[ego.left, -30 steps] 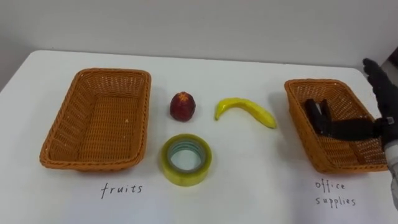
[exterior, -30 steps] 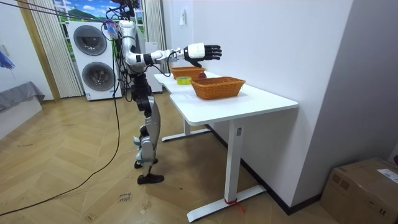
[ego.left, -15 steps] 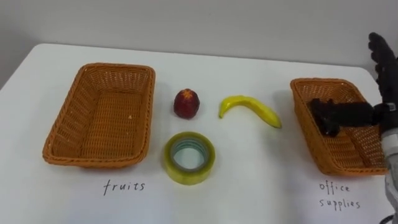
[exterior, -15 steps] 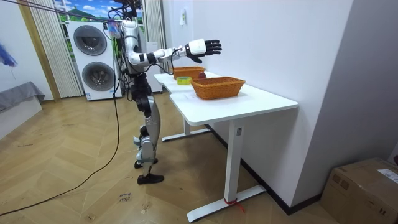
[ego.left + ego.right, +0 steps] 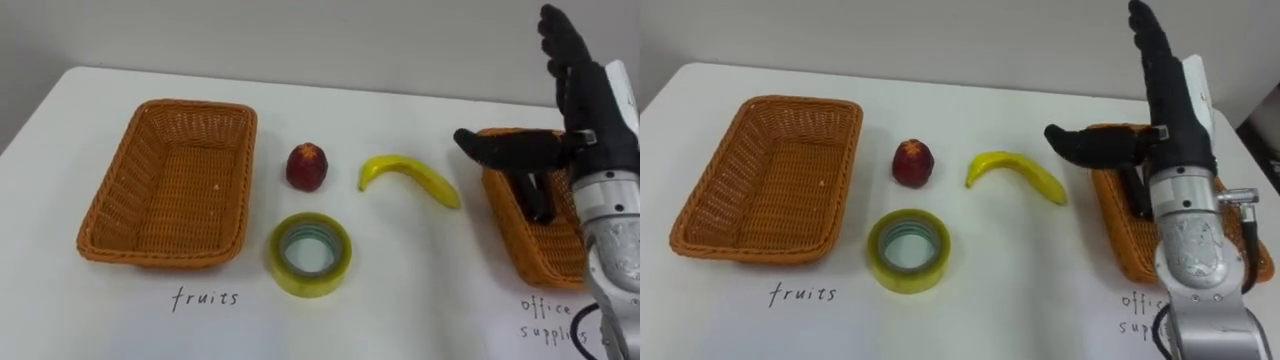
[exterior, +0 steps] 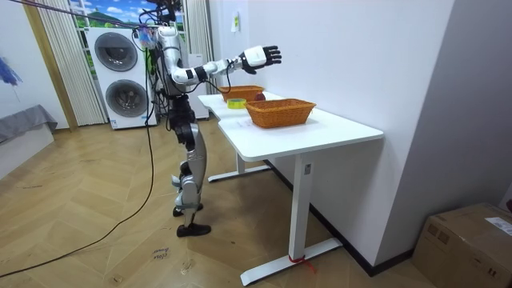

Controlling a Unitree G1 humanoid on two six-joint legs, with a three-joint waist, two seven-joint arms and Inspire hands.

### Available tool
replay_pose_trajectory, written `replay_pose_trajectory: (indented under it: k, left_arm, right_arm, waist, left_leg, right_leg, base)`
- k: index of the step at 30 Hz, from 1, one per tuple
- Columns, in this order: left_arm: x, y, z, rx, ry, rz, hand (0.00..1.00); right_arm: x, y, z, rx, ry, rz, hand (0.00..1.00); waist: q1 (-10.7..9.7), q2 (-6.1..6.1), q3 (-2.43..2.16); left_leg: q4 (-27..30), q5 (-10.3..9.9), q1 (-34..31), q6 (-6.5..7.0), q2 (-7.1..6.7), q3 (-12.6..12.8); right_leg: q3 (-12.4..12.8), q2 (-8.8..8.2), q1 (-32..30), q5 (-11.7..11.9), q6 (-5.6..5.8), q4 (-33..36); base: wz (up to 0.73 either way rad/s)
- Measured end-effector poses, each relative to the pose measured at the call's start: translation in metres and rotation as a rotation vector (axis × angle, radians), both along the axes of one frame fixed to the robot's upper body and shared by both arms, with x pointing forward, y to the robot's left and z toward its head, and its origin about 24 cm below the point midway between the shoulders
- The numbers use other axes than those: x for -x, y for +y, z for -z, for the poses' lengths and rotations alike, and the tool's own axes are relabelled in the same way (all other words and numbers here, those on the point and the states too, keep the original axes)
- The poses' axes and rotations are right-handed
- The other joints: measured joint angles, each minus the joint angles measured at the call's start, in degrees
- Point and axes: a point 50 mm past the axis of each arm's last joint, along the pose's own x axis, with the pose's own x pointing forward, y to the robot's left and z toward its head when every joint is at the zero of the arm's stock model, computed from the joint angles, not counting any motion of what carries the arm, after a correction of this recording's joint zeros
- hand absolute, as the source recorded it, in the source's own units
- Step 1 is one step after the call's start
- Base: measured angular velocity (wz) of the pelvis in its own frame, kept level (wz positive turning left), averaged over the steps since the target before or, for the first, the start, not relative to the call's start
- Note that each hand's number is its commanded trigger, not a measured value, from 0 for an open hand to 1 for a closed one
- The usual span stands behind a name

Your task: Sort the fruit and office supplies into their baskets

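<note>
left eye view
landmark: tape roll point(image 5: 309, 253), flat on the white table point(image 5: 420, 290), front centre.
red fruit point(image 5: 307, 167): just behind the tape roll, on the table, apart from it.
banana point(image 5: 408, 179): behind the tape roll and to its right, on the table, in no basket.
left basket point(image 5: 95, 215): just left of the tape roll, nothing in it.
right basket point(image 5: 520, 250): well to the right of the tape roll; a dark item point(image 5: 537, 198) lies inside; what it is i cannot tell.
right hand point(image 5: 590, 110): raised over the right basket, fingers straight and pointing up, thumb stretched toward the banana; it holds nothing.

right eye view
same layout: red fruit and banana behind the tape roll, one basket on either side of it.
right hand: spread wide, palm bare, above the right basket's inner rim.

room view
stance: robot upright at the table's long side, right arm stretched out high over the tabletop.
baskets: right basket nearer the camera than the tape roll, left basket beyond it.

progress (judgement)
done: one item in the right basket, presumably an office supply.
left: red fruit and banana to the left basket; tape roll to the right basket.
state of task: early, three of four pieces unsorted.
next: likely a reach down to the banana, the nearest piece to the free hand.
</note>
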Motion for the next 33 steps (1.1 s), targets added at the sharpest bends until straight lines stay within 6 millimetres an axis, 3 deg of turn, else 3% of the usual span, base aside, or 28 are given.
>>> replay_pose_trajectory:
  k: [8, 16, 23, 33]
  left_arm:
    - [-0.007, -0.002, 0.000, 0.001, -0.024, 0.005, 0.00]
    - [-0.012, -0.003, 0.000, -0.001, -0.028, 0.013, 0.00]
    - [-0.013, -0.003, 0.000, 0.002, -0.025, 0.012, 0.00]
    - [-0.020, -0.003, -0.002, 0.007, -0.050, 0.020, 0.00]
  right_arm:
    - [0.000, 0.020, 0.015, -0.016, 0.082, -0.123, 0.00]
    - [0.001, 0.027, 0.029, -0.002, 0.130, -0.115, 0.00]
    - [0.002, 0.042, 0.053, 0.009, 0.249, -0.203, 0.00]
    - [0.004, 0.050, 0.059, 0.015, 0.305, -0.267, 0.00]
  waist:
    - [0.34, 0.17, -0.19]
    - [1.32, 0.60, -0.23]
    - [2.04, 0.83, -0.17]
    - [3.23, 0.62, -0.18]
  left_leg:
    - [0.19, 0.02, -0.07, -0.01, -0.10, -0.88]
    - [0.22, 0.02, -0.35, -0.01, -0.11, -1.02]
    - [0.74, 0.02, -0.80, 0.00, -0.14, -1.65]
    - [1.20, 0.02, -1.34, -0.01, -0.28, -1.88]
  right_leg:
    - [-1.18, -0.17, 0.36, 0.00, 0.00, -0.01]
    - [-1.55, -0.15, 0.24, 0.00, 0.00, -0.03]
    - [-2.19, -0.32, 0.38, 0.00, 0.00, 0.01]
    - [-1.94, -0.33, 0.24, -0.02, 0.00, -0.12]
  base:
    - [0.05]
    - [0.01]
    - [0.05]
    - [0.01]
